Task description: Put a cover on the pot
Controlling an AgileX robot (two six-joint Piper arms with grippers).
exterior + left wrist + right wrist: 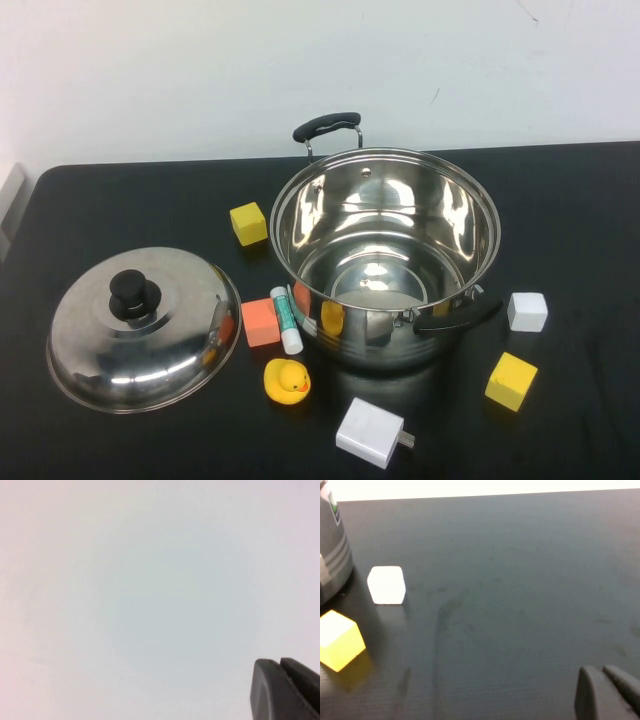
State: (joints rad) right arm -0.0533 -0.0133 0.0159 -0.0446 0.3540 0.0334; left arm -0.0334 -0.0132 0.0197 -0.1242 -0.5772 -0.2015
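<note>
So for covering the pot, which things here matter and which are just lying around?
Job: pot, lid, left gripper, right gripper (both away from the pot).
Clutter: yellow blocks, white block, orange block, duck, glue stick, charger.

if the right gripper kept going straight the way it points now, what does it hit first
Probably just the bare black table: the right gripper looks out over open tabletop. The white cube, yellow cube and pot sit off to one side. Depth is unclear.
</note>
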